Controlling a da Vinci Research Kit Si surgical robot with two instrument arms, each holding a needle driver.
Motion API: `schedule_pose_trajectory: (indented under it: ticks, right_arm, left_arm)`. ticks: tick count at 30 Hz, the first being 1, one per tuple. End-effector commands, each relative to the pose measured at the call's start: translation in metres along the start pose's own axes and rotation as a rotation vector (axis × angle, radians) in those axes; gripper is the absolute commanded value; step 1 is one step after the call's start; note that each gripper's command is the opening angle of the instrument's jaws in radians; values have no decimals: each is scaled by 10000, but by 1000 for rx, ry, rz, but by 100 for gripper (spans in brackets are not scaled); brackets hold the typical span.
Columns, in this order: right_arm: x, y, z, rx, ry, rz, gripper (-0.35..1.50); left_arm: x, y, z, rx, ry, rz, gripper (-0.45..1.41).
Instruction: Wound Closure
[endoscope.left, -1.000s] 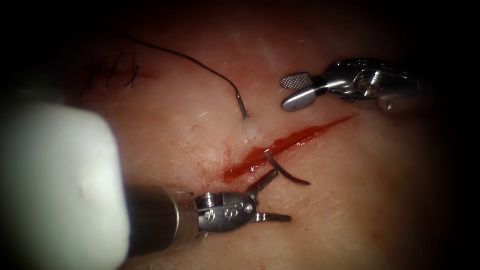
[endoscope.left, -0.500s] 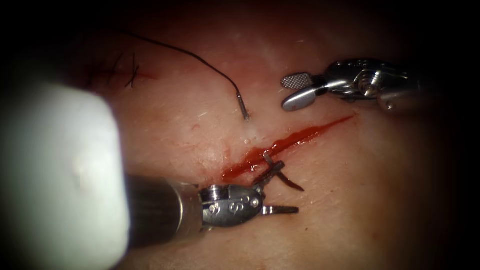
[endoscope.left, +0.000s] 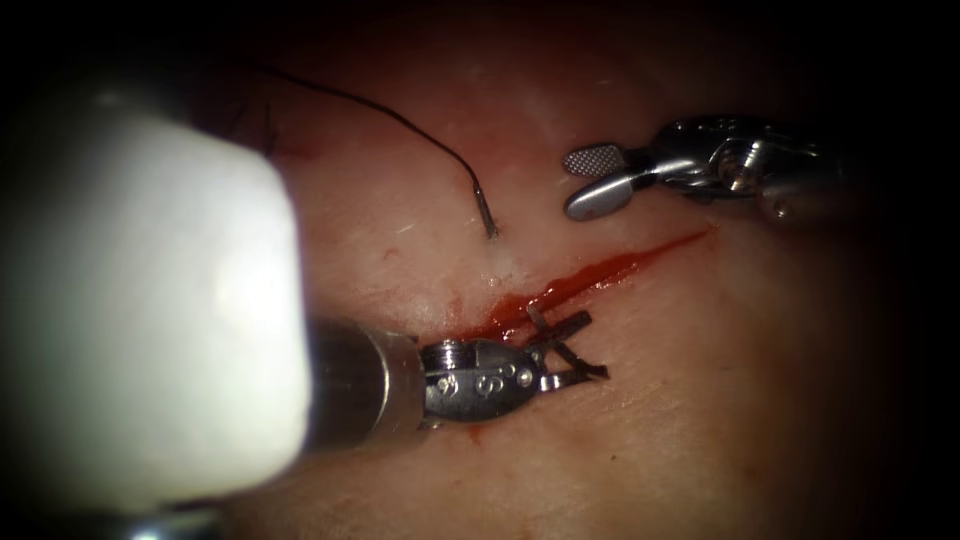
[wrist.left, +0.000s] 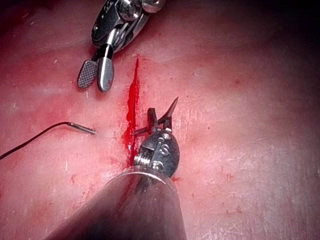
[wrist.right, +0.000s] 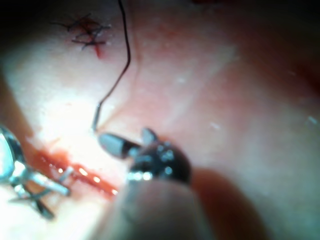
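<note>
The cut (endoscope.left: 590, 280) runs slantwise across the tissue, with red fluid in it. The curved needle (endoscope.left: 560, 348) is in the tissue. Its tail end (endoscope.left: 486, 218), carrying the black thread (endoscope.left: 400, 118), stands out on the left side of the cut, and its tip part comes out on the right side. My left tool (endoscope.left: 598, 345) lies at that exit point, jaws narrowly open on either side of the needle's exposed part (wrist.left: 151, 116). My right tool (endoscope.left: 572, 185) hovers above the cut's far end, jaws open and holding nothing (wrist.left: 95, 80).
Dark finished stitches (wrist.right: 90, 32) sit at the far left, and the thread (wrist.right: 125, 55) trails past them. A small smear of red fluid (endoscope.left: 472, 432) lies under the left tool's wrist.
The left tool has slid up and to the right onto the needle's exposed tip part, and its jaws have narrowed around it. The right tool has stayed still.
</note>
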Motion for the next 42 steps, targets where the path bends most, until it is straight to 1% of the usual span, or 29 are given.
schedule_pose_trajectory:
  ticks: [1, 2, 3, 4, 5, 6, 8, 10, 14, 15, 22, 23, 29, 34, 36, 37, 42]
  right_arm:
    - [-4, 0, 7, 3, 0, 2, 126]
    - [-4, -1, 5, 4, 0, 2, 126]
    - [-4, -2, 2, 8, 2, 3, 126]
    - [-4, -3, 1, 6, 3, 3, 126]
    - [-5, -4, 0, 6, 3, 4, 126]
    - [-5, -5, -2, 3, 6, 6, 126]
    - [-5, -5, -2, -2, 9, 8, 126]
    - [-6, -6, -2, -5, 11, 9, 126]
    - [-6, -7, -2, -5, 11, 8, 126]
    - [-7, -7, -2, -3, 9, 8, 126]
    - [-9, -9, -1, 0, 7, 7, 126]
    - [-9, -10, -1, 3, 6, 7, 126]
    - [-11, -13, -2, 4, 5, 7, 126]
    - [-13, -13, -6, 7, 4, 0, 126]
    - [-12, -13, -8, 9, 4, 1, 126]
    - [-11, -14, -12, 8, 5, 2, 126]
    - [-6, -19, -28, -8, 21, 39, 124]
  left_arm:
    - [-2, 12, 3, -6, 6, -6, -45]
    - [-3, 13, -1, -11, 9, -23, -45]
    - [-3, 15, -3, -35, 22, -76, -45]
    - [-2, 16, -4, -48, 32, -99, -45]
    - [-1, 18, -5, -59, 47, -117, -45]
    - [3, 21, -7, -85, 78, -165, -45]
    - [8, 25, -9, -114, 106, -194, -45]
    - [20, 30, -14, -167, 161, -242, -45]
    - [37, 36, -22, -233, 248, -311, -45]
    - [45, 39, -26, -264, 288, -345, -45]
    - [65, 40, -40, -339, 415, -434, -45]
    - [70, 38, -44, -355, 455, -459, -45]
    - [81, 31, -58, -398, 518, -481, -45]
    - [87, 24, -68, -351, 531, -386, -45]
    - [89, 20, -72, -317, 534, -344, -45]
    - [91, 13, -77, -281, 525, -292, -45]
    - [96, -5, -85, -198, 495, -153, -45]
